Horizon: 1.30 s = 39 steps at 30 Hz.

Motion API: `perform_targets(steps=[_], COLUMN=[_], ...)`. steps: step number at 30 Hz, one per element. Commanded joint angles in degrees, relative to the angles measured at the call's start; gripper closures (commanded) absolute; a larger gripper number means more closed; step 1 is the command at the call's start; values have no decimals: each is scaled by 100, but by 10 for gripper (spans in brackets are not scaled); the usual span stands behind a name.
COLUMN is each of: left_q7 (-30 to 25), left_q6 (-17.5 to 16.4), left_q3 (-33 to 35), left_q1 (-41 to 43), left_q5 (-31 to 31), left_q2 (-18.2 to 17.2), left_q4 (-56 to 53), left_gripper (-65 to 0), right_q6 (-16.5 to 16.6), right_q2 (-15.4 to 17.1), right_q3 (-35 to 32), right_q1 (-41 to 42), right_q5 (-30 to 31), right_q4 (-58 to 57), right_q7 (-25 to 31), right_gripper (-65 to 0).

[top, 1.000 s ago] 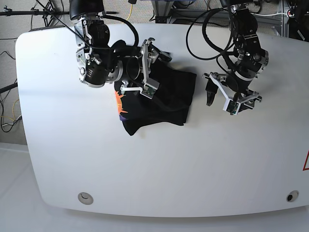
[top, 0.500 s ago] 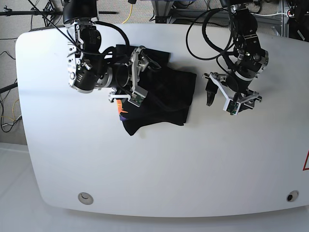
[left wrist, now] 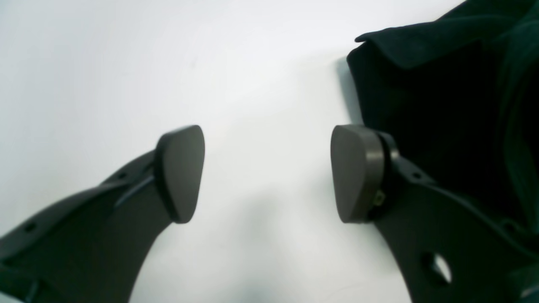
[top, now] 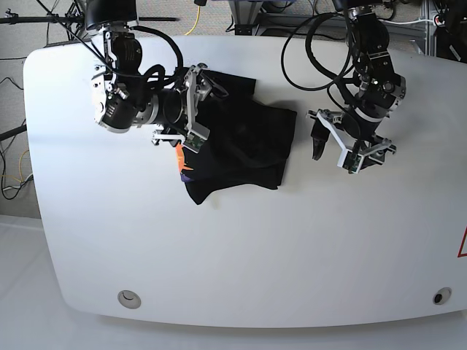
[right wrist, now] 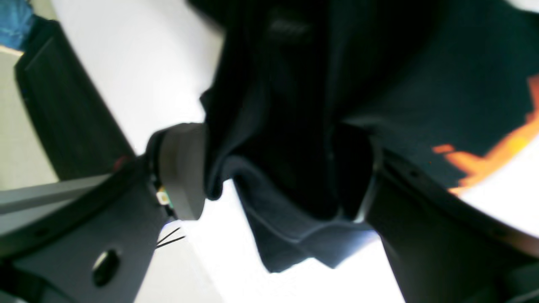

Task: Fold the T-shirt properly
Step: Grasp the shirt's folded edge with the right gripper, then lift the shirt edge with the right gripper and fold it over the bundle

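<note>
The black T-shirt (top: pixel 244 142) lies bunched on the white table (top: pixel 241 255), with a bit of its orange print (top: pixel 179 157) showing at its left edge. My right gripper (top: pixel 202 108) is at the shirt's left edge. In the right wrist view (right wrist: pixel 273 176) its jaws stand wide apart with a fold of black cloth (right wrist: pixel 294 126) between them, and the print (right wrist: pixel 497 147) shows at the right. My left gripper (top: pixel 336 151) is open and empty just right of the shirt. In the left wrist view (left wrist: pixel 267 172) the shirt's edge (left wrist: pixel 438 97) lies beside the right finger.
Black cables (top: pixel 306 51) loop over the table's far side behind both arms. Stands and more cables are beyond the far edge. Round holes sit near the front corners (top: pixel 129 297).
My right arm has moved left, from over the middle of the shirt to its left edge. The shirt's lower part has stayed put. The left arm has not moved.
</note>
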Motion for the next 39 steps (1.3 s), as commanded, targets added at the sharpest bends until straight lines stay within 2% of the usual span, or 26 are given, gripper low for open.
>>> perform_targets(steps=[1, 8, 23, 25, 28, 34, 39], left_q7=[-122, -122, -122, -122, -122, -122, -122], left_q6=[6, 6, 6, 6, 6, 6, 6], left_q3=[12, 12, 12, 12, 12, 4, 4], left_q1=[-68, -86, -86, -68, -59, -51, -51], left_q5=[-61, -61, -61, -61, -61, -61, -61], left_q2=[0, -9, -9, -9, -9, -9, -9], left_q4=[94, 85, 6, 6, 6, 6, 6], left_gripper=[-427, -427, -427, -427, -427, -427, -427], right_q6=[10, 10, 10, 10, 10, 10, 10], right_q2=[-1, -89, -133, -150, -256, -291, -396], right_q3=[5, -12, -645, -689, -698, -698, -777], right_q1=[-1, -89, -80, -71, -71, -36, -1], right_q5=[114, 123, 79, 70, 62, 9, -404], right_q4=[265, 335, 335, 335, 326, 309, 309], right_q7=[99, 86, 108, 117, 178, 196, 222], right_gripper=[-431, -431, -422, -396, -319, -134, -47])
